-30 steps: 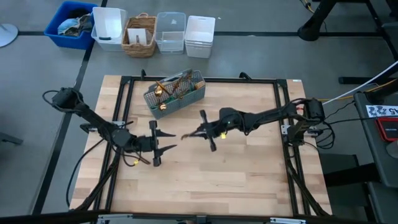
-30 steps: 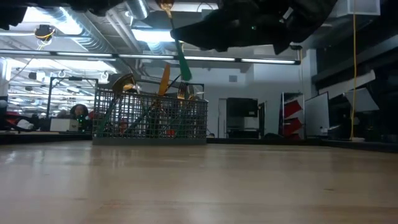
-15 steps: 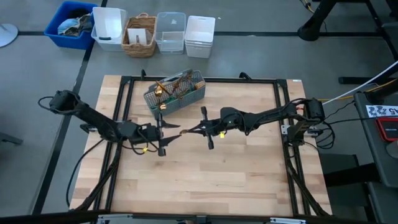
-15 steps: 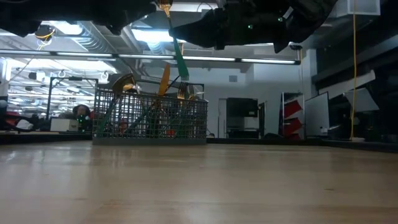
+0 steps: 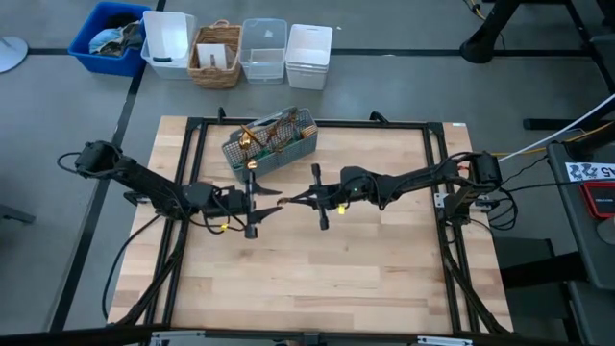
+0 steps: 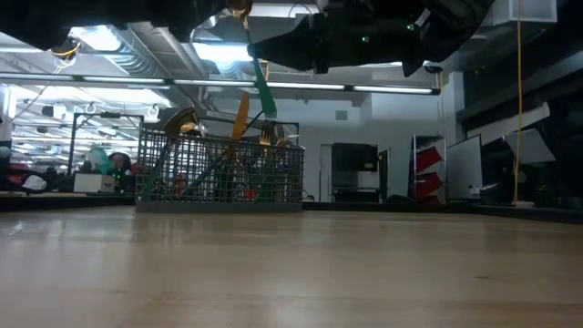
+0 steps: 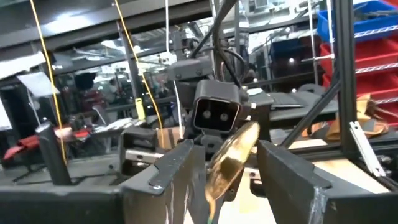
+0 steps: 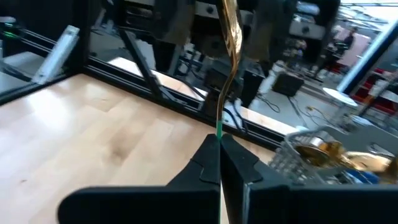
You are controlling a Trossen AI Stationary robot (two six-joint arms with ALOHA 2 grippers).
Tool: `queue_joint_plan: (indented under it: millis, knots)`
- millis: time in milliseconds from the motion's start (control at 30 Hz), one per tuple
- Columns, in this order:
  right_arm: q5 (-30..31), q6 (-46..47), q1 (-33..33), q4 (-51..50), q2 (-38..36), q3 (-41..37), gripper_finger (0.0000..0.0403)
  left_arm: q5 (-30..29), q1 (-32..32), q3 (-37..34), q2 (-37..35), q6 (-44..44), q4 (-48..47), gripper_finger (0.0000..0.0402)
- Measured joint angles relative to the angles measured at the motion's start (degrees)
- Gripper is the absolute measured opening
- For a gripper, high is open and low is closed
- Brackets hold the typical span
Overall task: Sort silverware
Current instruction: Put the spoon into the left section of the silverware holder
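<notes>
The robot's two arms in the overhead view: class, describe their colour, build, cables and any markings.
Both the left arm and the right arm are dark, slim and jointed. Black cables loop along each. Each end effector, left and right, has two flat dark fingers, with a small yellow marking just behind it.

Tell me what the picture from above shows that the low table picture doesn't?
Only the top view shows the row of storage bins beyond the table and both arms whole, with the open left hand facing the shut right hand.

Only the low view shows the room's ceiling lights and the piece's slim teal-green handle hanging down.

Both show the grey mesh caddy holding gold silverware, and the light wooden table.
</notes>
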Motion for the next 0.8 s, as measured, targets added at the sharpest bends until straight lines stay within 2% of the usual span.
queue_joint_plan:
  millis: [133,233,600,800]
  knots:
    - [0.83,0.02,0.0,0.0,0.0,0.0,0.0001,-0.02,0.0,0.34,0.0,2.49,-0.11,0.0162]
    - [0.83,0.02,0.0,0.01,0.0,0.0,0.0001,-0.03,0.0,0.34,0.0,2.74,-0.76,0.0142]
    - [0.81,0.5,0.04,-0.26,0.0,0.0,0.0001,-0.72,1.3,0.38,-0.02,3.87,-1.19,0.0014]
    - [0.61,0.48,0.07,-0.24,0.0,-0.02,0.0023,-1.25,1.92,0.38,-0.04,3.53,-1.27,0.0006]
